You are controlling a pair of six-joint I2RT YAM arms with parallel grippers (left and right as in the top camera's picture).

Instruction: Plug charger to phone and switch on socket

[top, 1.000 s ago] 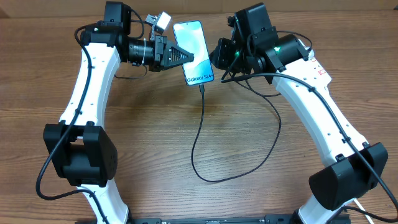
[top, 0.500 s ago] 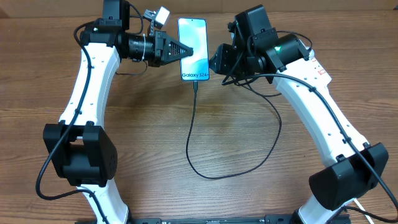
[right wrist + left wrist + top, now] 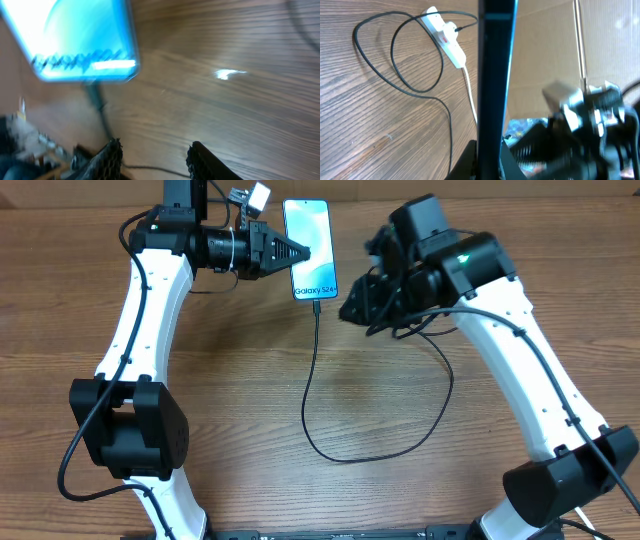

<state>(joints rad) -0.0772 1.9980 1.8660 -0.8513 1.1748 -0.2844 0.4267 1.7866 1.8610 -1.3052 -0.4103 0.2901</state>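
Note:
The phone (image 3: 311, 248), blue screen up, is held at the table's far edge with my left gripper (image 3: 300, 252) shut on its left side. In the left wrist view the phone (image 3: 495, 75) shows edge-on as a dark bar between the jaws of the left gripper (image 3: 487, 157). The charger's black cable (image 3: 306, 395) is plugged into the phone's near end and loops across the table. My right gripper (image 3: 355, 305) hangs open and empty, just right of the plug. From the right wrist, the phone (image 3: 80, 40) and plugged cable (image 3: 96, 100) lie beyond the right gripper (image 3: 155, 160). The white socket (image 3: 445, 36) lies on the table.
A thick white cord (image 3: 470, 95) runs from the socket toward a cardboard box (image 3: 545, 50) beside the table. The black cable (image 3: 395, 75) makes loose loops on the wood next to the socket. Both arm bases stand at the near edge.
The left gripper carried the phone a little toward the far edge. The right gripper opened and moved closer to the plug at the phone's near end, leaving the cable plugged in.

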